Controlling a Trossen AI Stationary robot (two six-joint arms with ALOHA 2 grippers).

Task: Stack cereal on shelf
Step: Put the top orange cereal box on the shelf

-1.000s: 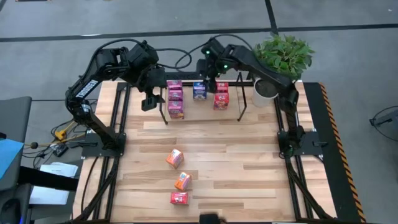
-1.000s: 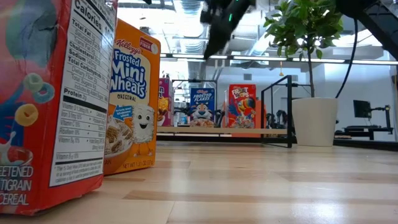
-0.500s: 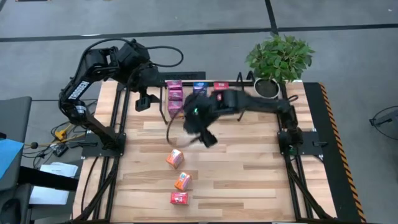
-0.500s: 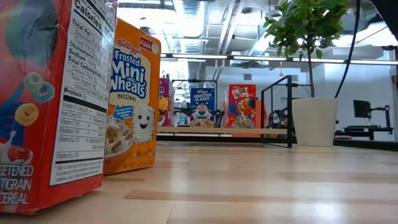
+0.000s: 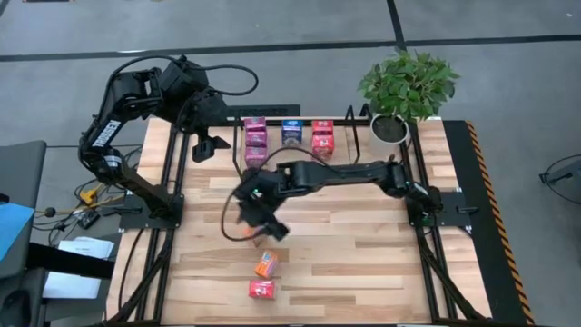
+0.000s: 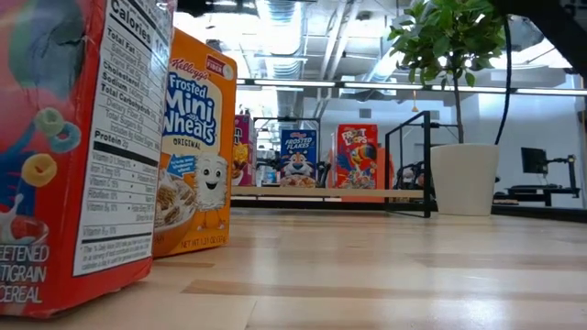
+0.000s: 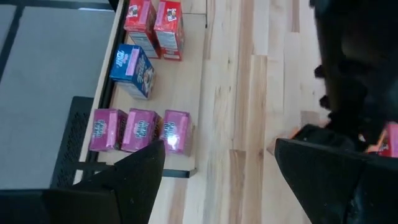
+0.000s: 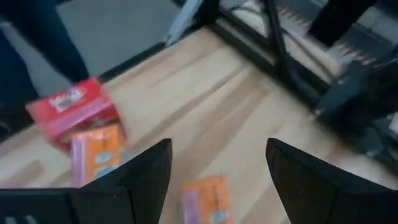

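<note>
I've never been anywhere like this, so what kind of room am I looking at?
Most likely a robotics lab or test space, not a shop. Two dark robot arms are bolted to a wooden table fitted with a small shelf of cereal boxes, and the low view shows exposed ceiling ducts and equipment behind.

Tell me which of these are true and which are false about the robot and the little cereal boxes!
1. The right hand hovers open above the loose orange cereal carton on the wooden table. True.
2. The left hand is gripping a pink box. False: it is open and empty, waiting near the left end of the thin black metal shelf.
3. A small blue cereal carton stands on the shelf between the pink cartons and the red cartons. True.
4. The leafy green plant in a white pot has tipped over. False: it stands upright at the table's far right corner.
5. All the cereal is already on the shelf. False: loose cartons lie on the table, including a red carton.
</note>
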